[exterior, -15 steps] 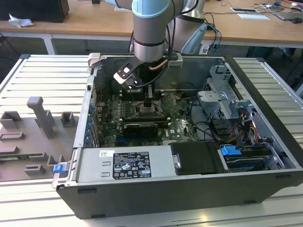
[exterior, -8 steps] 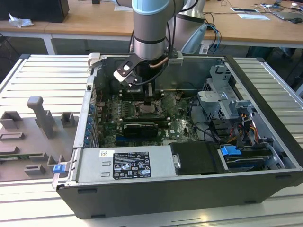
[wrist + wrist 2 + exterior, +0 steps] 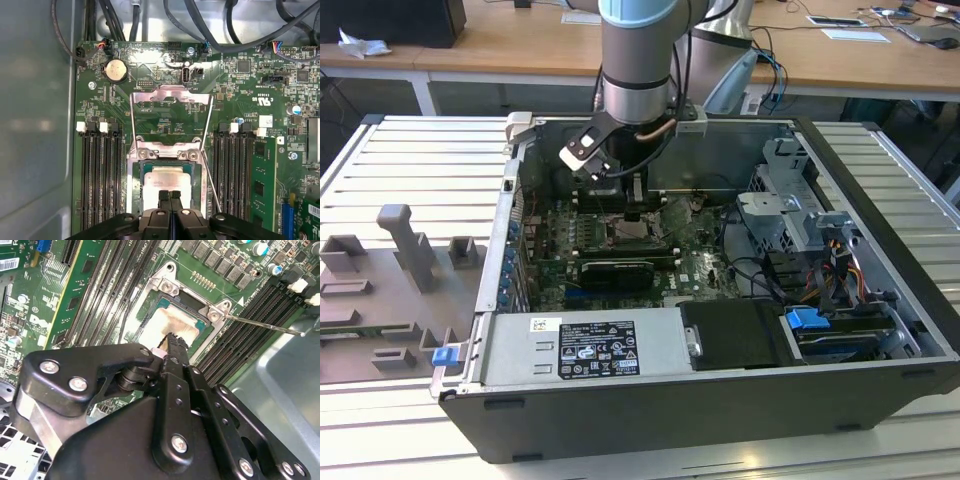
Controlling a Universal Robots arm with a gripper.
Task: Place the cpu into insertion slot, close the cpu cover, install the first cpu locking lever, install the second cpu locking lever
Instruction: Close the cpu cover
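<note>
The cpu [image 3: 167, 179] lies flat in the insertion slot [image 3: 133, 186], its pale metal top showing inside the silver rim. My gripper [image 3: 169, 196] is shut, fingertips pressed together with nothing between them, and their tips sit right at the cpu's top face. In the second wrist view the black fingertips [image 3: 175, 342] rest at the edge of the cpu [image 3: 167, 322]. The cpu cover [image 3: 170, 95] is swung open, away from the socket. A thin locking lever [image 3: 212, 182] stands free beside the slot, also seen as a long wire lever [image 3: 265, 326]. The exterior view has the gripper [image 3: 632, 208] low inside the computer case.
Memory slots [image 3: 100, 175] flank the socket on both sides. Black cables [image 3: 210, 30] cross the board's far edge. In the exterior view a graphics card [image 3: 615, 270], a power supply [image 3: 585, 345] and a drive cage [image 3: 800, 215] crowd the open case [image 3: 880, 240]; grey fixtures [image 3: 405, 245] stand at its left.
</note>
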